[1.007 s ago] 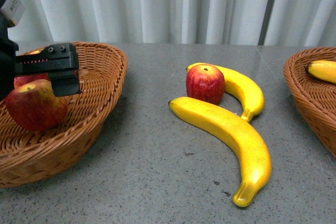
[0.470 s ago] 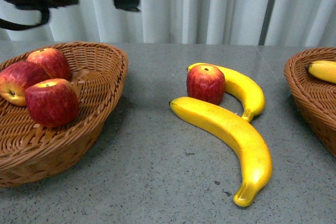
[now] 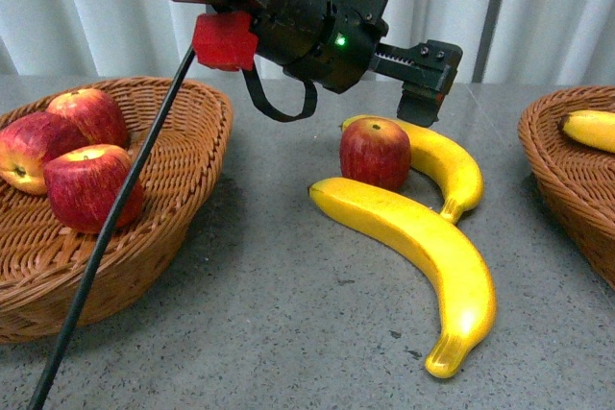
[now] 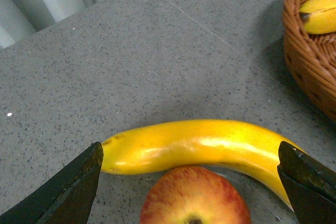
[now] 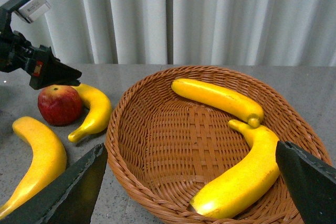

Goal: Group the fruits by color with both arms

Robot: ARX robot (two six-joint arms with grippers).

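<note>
Apple (image 3: pixel 375 153) sits under L claw (image 4: pixel 184 187), spread wide & empty, touching nothing; R claw (image 5: pixel 191 187) same.

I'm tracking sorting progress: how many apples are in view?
4. Three apples lie in the left basket; one apple stands on the table, beside the rear banana. The left arm may hide more.

The apples (image 3: pixel 375 153) and bananas (image 3: pixel 413 237) are gleaming with smooth, glossy skins, the baskets (image 3: pixel 183 199) are showing rough woven wicker, the bench (image 3: pixel 269 314) is looking like matt speckled grey stone, and the curtain (image 3: pixel 548 16) is hanging as pale cloth.
</note>
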